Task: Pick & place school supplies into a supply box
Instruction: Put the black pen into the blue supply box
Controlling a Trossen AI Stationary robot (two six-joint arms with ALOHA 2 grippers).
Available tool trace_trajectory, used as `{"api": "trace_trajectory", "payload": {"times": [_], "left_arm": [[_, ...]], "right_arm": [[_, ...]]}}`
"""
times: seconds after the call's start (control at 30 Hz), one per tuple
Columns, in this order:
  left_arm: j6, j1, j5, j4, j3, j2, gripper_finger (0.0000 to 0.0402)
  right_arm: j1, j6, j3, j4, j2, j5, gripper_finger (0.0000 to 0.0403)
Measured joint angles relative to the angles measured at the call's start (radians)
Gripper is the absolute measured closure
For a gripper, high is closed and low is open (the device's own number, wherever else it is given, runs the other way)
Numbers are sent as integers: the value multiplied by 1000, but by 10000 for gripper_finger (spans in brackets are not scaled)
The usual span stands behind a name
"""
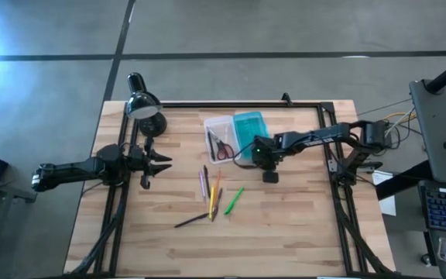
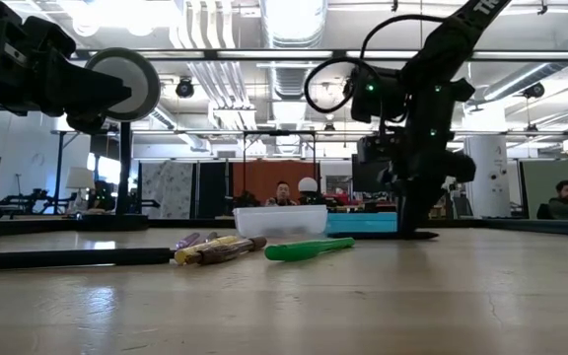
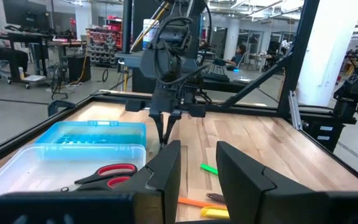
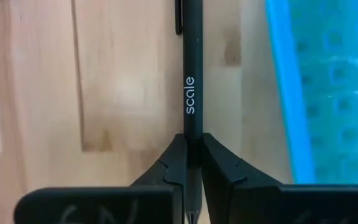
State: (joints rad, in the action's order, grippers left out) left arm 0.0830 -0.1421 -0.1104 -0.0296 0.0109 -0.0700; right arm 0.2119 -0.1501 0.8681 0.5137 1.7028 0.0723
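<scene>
My right gripper [image 1: 269, 167] points down at the table just near of the teal lid [image 1: 248, 127] and is shut on a black pen [image 4: 191, 68] printed "scale". The clear supply box [image 1: 220, 132] stands next to the lid, with red-handled scissors [image 1: 221, 147] lying in it. Several pens and pencils [image 1: 210, 190], a green one [image 1: 234, 199] and a dark one [image 1: 190, 221] lie flat on the wood. My left gripper [image 1: 158, 163] waits open and level at the table's left side. My right gripper pinches the black pen's barrel [image 4: 191, 127] between its two fingers, toward the tip end, below the printed word. The fingers come from above, pointing down, and lie across the pen. The pen runs alongside the teal lid's edge [image 4: 281, 93], low over the wood.
A black desk lamp [image 1: 142, 105] stands at the far left corner. A black frame [image 1: 335, 167] runs along the table's edges. Bare wood lies toward the near edge [image 1: 231, 248]. People sit in the room beyond the table.
</scene>
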Motion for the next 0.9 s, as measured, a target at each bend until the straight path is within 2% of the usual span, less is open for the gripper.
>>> {"api": "trace_trajectory", "payload": {"times": [0.13, 0.23, 0.3, 0.37, 0.5, 0.7, 0.8, 0.9], "left_arm": [[0, 0, 0, 0, 0, 0, 314], [0, 0, 0, 0, 0, 0, 314], [0, 0, 0, 0, 0, 0, 314], [0, 0, 0, 0, 0, 0, 314], [0, 0, 0, 0, 0, 0, 314], [0, 0, 0, 0, 0, 0, 314], [0, 0, 0, 0, 0, 0, 314], [0, 0, 0, 0, 0, 0, 314]], "right_arm": [[-1, 56, 12, 124, -70, 70, 388], [1, 130, 47, 142, -159, 174, 388], [16, 224, 54, 154, -206, 280, 388], [31, 361, 58, 96, -239, 330, 389], [79, 667, 62, -125, -261, 339, 389], [129, 1183, 63, -559, -107, 282, 389], [131, 1310, 63, -655, -5, 184, 382], [130, 1338, 107, -658, 85, 162, 378]]}}
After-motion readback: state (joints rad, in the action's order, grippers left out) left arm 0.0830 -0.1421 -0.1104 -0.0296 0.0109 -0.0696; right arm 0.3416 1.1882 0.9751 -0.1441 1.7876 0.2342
